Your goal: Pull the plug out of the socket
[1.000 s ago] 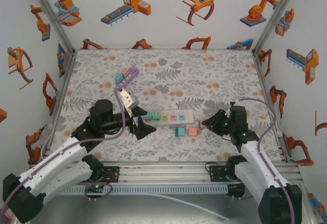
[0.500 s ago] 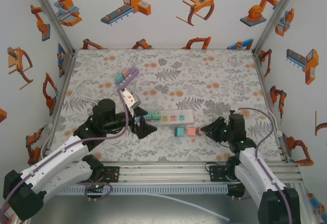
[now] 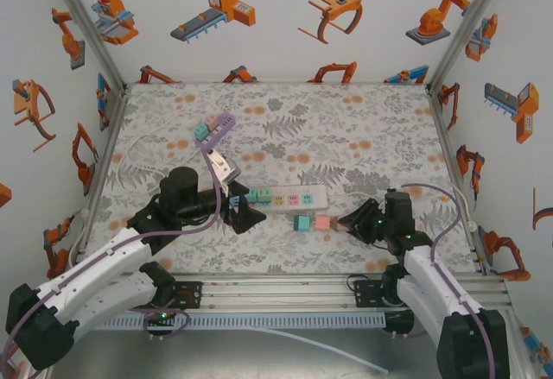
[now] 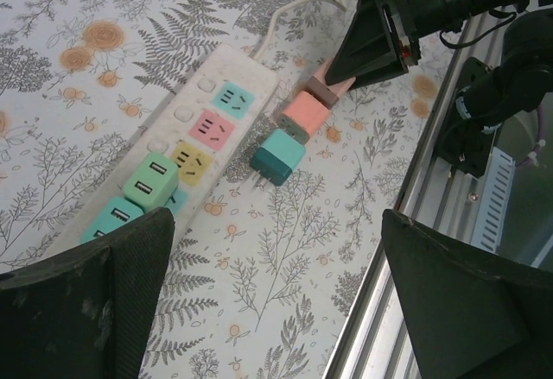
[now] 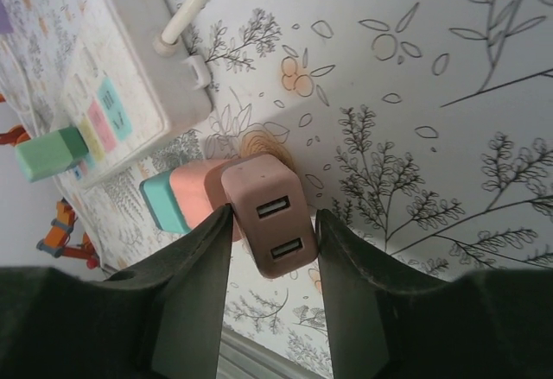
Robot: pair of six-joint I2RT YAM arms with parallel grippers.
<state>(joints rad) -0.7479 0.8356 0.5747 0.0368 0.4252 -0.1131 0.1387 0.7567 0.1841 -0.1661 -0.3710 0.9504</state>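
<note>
Lying loose beside power strip (image 4: 249, 66) — pink plug (image 5: 263, 228), teal plug (image 4: 278, 156); green plug (image 4: 151, 180) is left seated; right gripper (image 5: 272, 213) is set round brown charger, grip unclear; left gripper (image 4: 276, 224) wide, empty.

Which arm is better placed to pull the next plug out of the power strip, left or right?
Left. The left gripper hovers open by the power strip end where a green plug sits plugged in. The right gripper is past the far end, fingers flanking a loose brown charger.
</note>
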